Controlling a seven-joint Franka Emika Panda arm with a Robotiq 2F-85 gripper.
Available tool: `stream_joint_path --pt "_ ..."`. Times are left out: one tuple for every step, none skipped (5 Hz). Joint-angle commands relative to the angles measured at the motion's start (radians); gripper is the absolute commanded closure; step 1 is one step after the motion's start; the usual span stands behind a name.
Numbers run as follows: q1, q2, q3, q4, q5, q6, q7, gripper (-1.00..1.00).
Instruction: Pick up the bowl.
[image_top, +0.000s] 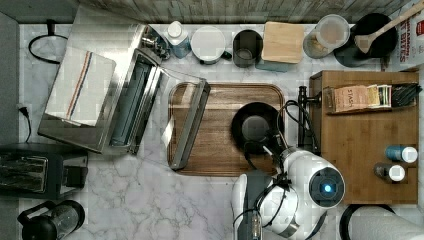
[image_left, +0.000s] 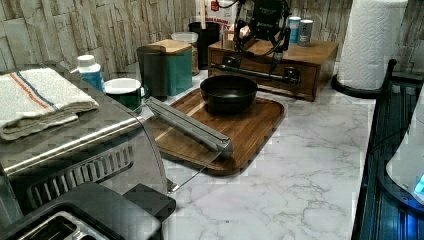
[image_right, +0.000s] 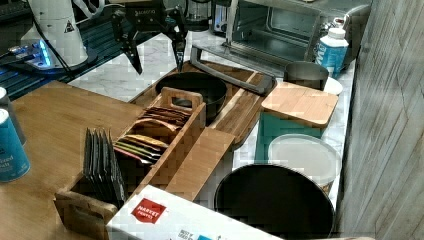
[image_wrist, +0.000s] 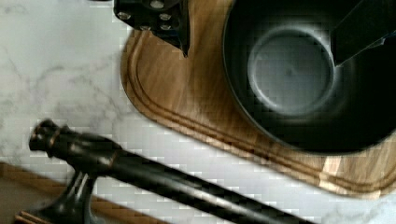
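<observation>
The bowl is round, shallow and black with a greyish flat bottom, and it rests on the wooden board. It also appears in the left view, the right view and the wrist view. My gripper hangs open a little above the bowl's rim on the side nearest the wooden cabinet. In the wrist view the gripper straddles the rim, with one finger over the bowl's inside and the other finger over the bare board. Nothing is held.
A toaster oven's open glass door lies across the board in the top view's left. A wooden cabinet with a black bar handle stands close beside the bowl. Behind it are a dark cup, jars, and a pot with a spoon.
</observation>
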Motion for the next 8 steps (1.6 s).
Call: stream_joint_path --pt "0.007 0.068 -0.012 -0.030 0.029 0.051 -0.134 -1.00" --pt "0.014 0.107 -0.007 -0.033 0.062 0.099 -0.157 -1.00" --pt "0.013 0.128 0.001 -0.031 0.085 0.123 -0.160 -1.00" --pt "0.006 0.093 0.006 -0.039 0.099 0.113 -0.154 0.71" --pt "0.003 0.087 0.004 -0.043 0.111 0.105 -0.148 1.00" --pt "0.005 0.077 0.005 -0.042 0.143 0.091 -0.165 1.00" --pt "0.010 0.057 0.008 -0.039 0.113 0.082 -0.149 1.00" --pt "0.013 0.006 0.008 -0.022 0.147 0.010 -0.194 1.00"
